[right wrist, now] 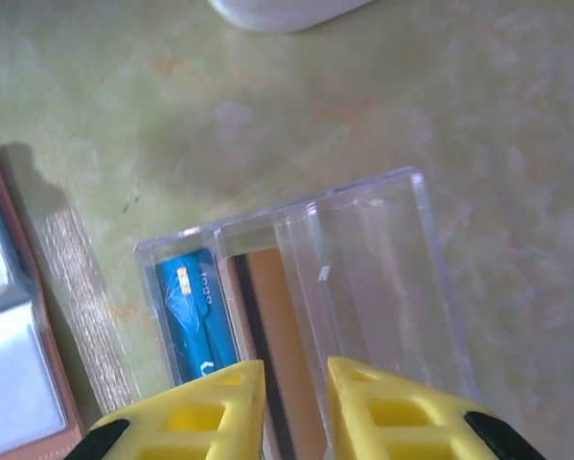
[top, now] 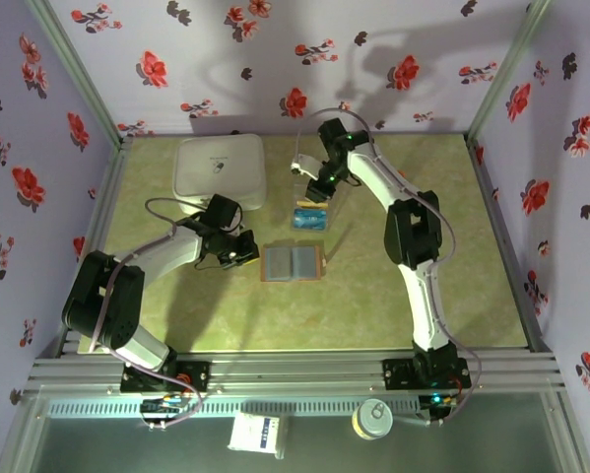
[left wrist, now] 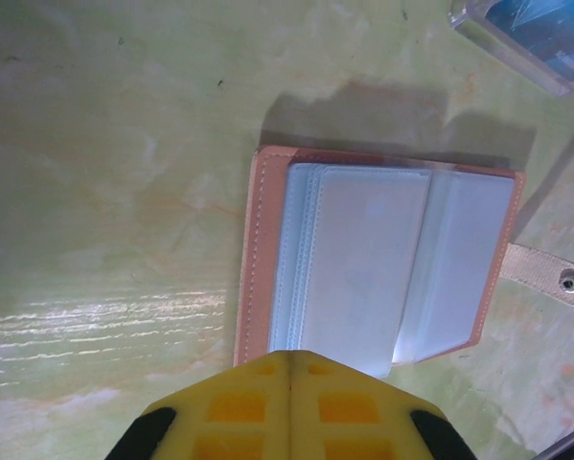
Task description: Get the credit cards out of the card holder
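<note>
The card holder (top: pixel 293 264) lies open mid-table, tan outside with grey-blue sleeves (left wrist: pixel 382 259). My left gripper (top: pixel 248 257) is shut, its yellow tips (left wrist: pixel 288 356) together over the holder's near edge. The credit cards sit in a clear plastic tray (right wrist: pixel 392 278): a blue card (right wrist: pixel 195 316) in one slot and a tan-orange card with a black stripe (right wrist: pixel 272 335) in the slot beside it. My right gripper (right wrist: pixel 296 383) hangs just above that tray (top: pixel 329 212), jaws a little apart, the orange card showing in the gap below them.
A white rounded box (top: pixel 221 169) stands at the back left, its edge at the top of the right wrist view (right wrist: pixel 287 10). The holder's strap with a snap (left wrist: pixel 555 276) sticks out to the right. The tray corner (left wrist: pixel 536 38) lies beyond the holder.
</note>
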